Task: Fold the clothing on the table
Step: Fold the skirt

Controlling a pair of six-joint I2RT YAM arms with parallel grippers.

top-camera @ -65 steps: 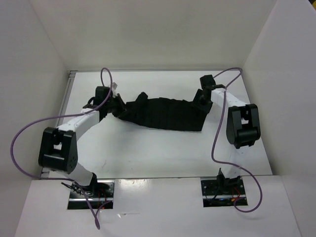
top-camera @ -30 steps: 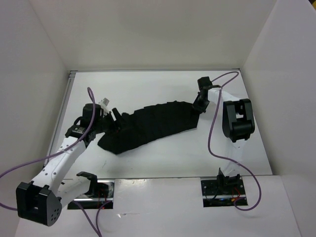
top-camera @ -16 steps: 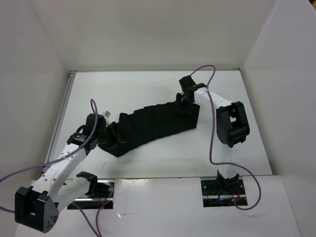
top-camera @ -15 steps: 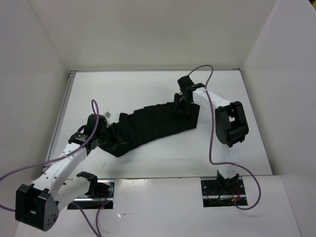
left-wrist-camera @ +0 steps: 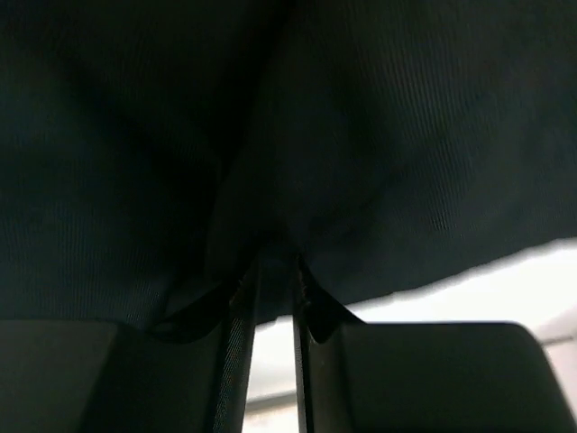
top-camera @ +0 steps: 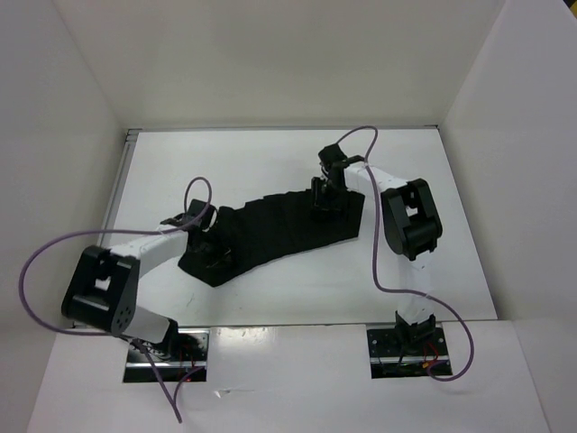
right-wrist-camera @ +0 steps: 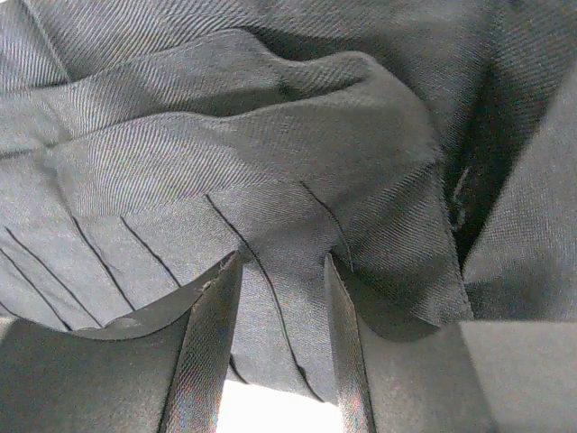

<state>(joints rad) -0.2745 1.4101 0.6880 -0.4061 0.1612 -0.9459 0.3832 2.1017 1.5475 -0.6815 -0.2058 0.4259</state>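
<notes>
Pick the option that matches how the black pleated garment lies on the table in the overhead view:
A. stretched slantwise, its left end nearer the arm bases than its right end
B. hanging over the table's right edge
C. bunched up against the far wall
A: the pleated garment runs slantwise across the table, with its left end lower in the overhead view than its right end and every edge on the tabletop.

Black pleat-ridged clothing; plain white table.

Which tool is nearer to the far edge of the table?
Right. The right tool is on the far end of the clothing, closer to the table edge. The left tool is at the near end.
</notes>
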